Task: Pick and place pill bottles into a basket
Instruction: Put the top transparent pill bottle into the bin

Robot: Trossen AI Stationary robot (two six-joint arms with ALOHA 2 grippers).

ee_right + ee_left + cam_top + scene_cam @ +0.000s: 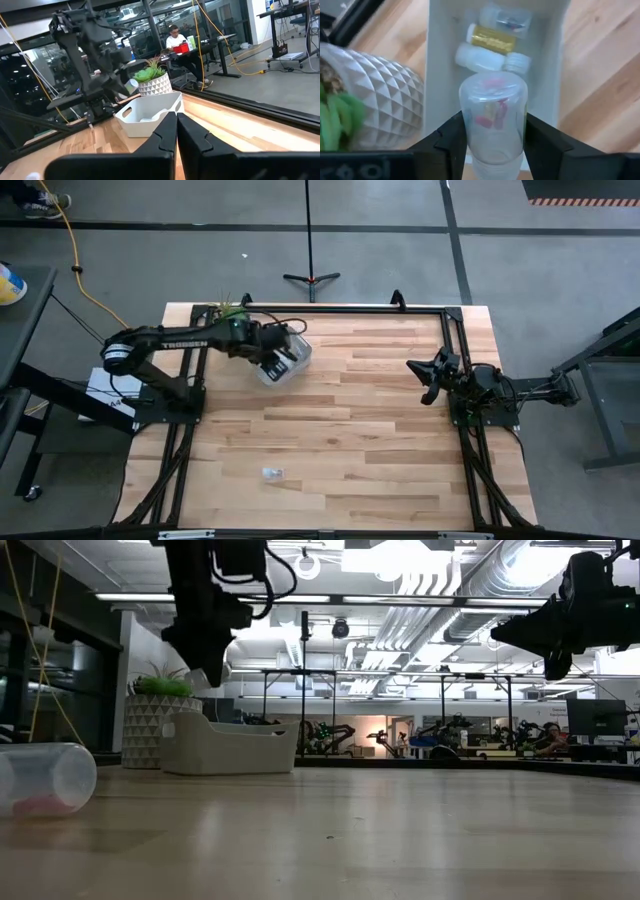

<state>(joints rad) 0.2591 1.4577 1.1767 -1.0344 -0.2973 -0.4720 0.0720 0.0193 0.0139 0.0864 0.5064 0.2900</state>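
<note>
Bench (380, 440): pale wood planks, smooth. Basket (235, 750): matt pale plastic. Bottle in left claw (493, 119): clear glossy plastic. Plant pot (380, 102): faceted, matt white.

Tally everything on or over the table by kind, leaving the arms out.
Pill bottles: 5 (3 in the basket, 1 held in the left claw, 1 lying on the table)
Basket: 1
Potted plant: 1
Total: 7

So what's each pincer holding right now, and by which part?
The left pincer grips a clear pill bottle by its sides, above the basket. The right pincer is shut on nothing, away at the table's right side.
</note>
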